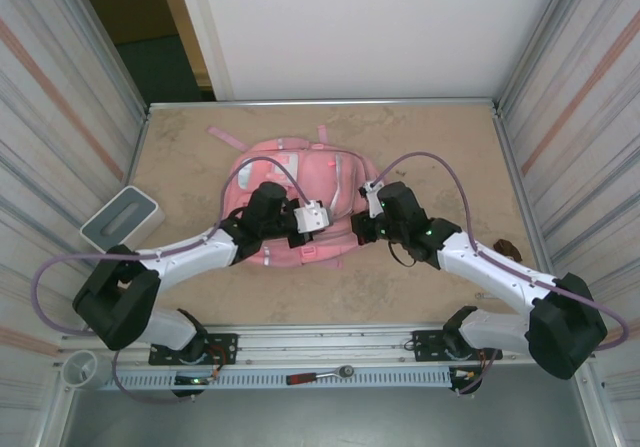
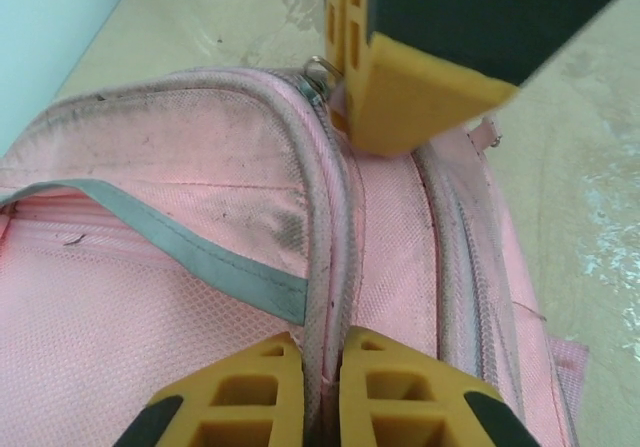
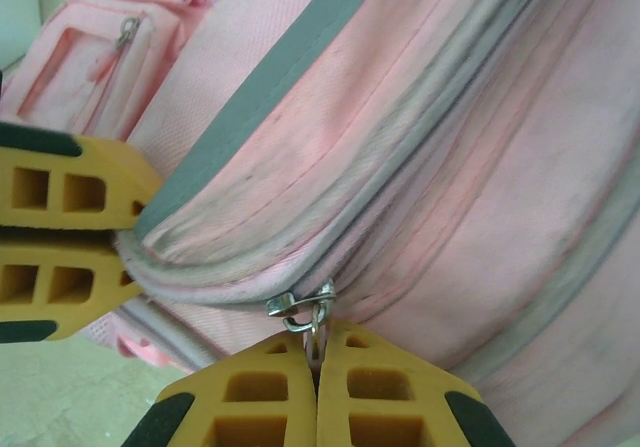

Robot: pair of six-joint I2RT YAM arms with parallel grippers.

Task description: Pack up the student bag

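Beige table [image 1: 430, 297] carries the bag [image 1: 300, 167] at its middle. My left jaws clench its zip seam [image 2: 322, 327], my right jaws pinch the pull [image 3: 305, 312]. A zip step, I judge; next, drag the pull along.

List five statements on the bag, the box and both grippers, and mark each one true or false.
1. The right gripper is shut on the metal zip pull. True.
2. The left gripper hangs open above the student bag. False: its fingers pinch the bag's zip seam.
3. The grey-white box sits on the bag. False: it lies at the table's left edge, apart from the bag.
4. Both grippers are over the bag. True.
5. The bag stands upright. False: it lies flat on the table.
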